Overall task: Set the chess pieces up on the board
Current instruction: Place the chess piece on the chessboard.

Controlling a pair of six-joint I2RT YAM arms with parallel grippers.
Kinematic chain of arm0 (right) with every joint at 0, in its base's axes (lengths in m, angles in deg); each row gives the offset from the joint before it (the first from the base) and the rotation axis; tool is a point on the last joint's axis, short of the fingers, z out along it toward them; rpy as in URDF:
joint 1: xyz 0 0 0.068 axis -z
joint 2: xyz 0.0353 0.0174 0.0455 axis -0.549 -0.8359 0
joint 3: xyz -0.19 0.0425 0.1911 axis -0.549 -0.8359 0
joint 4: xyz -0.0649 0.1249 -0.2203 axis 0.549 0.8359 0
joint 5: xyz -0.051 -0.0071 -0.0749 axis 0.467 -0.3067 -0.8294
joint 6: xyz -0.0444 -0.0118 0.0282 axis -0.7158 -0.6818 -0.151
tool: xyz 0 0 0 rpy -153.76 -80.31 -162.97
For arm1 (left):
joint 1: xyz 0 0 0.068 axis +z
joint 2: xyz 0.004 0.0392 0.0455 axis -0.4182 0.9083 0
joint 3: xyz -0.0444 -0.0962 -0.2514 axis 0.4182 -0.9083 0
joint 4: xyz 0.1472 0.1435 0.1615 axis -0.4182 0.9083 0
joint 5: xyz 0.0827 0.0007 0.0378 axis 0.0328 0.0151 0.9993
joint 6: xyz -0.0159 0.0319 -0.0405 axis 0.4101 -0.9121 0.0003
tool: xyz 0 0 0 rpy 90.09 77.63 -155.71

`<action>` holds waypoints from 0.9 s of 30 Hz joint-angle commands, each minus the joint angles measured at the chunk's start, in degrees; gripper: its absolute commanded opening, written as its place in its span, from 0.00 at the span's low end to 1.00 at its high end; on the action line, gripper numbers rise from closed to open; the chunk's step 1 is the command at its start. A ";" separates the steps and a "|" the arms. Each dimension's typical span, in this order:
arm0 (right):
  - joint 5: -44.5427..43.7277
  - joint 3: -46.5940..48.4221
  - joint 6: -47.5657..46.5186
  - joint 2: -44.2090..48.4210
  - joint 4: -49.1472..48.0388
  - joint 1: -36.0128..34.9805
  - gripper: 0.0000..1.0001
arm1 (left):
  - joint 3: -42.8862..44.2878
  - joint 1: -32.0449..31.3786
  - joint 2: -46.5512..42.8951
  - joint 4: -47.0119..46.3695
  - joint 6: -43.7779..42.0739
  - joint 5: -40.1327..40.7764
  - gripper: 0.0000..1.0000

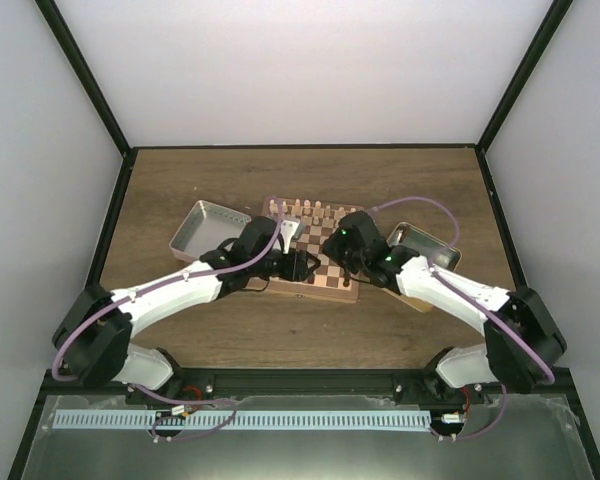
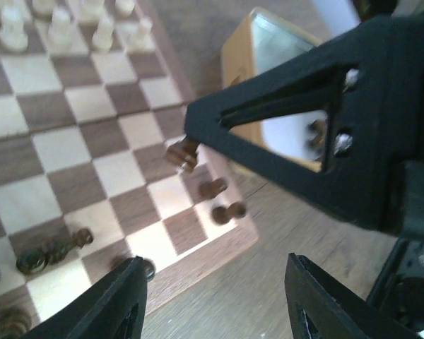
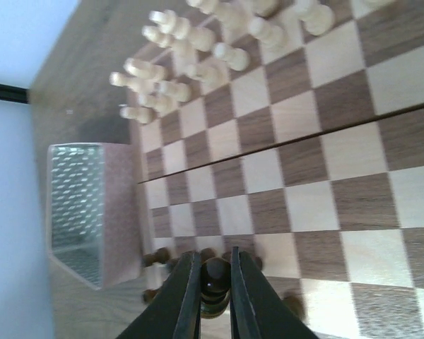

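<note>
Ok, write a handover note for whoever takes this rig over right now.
Left gripper: open, empty, by the board's near corner.
Right gripper: shut on one dark piece, high over the near squares.
Dark pieces: a few sit near that edge, not lined up; at least one lies on its side.
Cream pieces: at the far end.
Tins: one on each side of the board.
Left to do: place the held piece, right the fallen ones, fill the near rows.
</note>
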 commanded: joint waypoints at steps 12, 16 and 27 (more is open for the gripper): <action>18.07 2.01 1.15 8.07 -0.07 2.62 0.09 | -1.13 0.04 -1.52 -11.98 -4.18 1.19 0.49; 22.27 2.24 -1.03 8.89 0.58 3.05 0.09 | -0.39 0.03 -1.22 -11.96 -8.37 0.73 0.46; 25.62 4.01 -6.64 9.89 4.20 4.38 0.10 | -2.14 0.04 -2.05 -14.13 -12.15 -1.02 0.06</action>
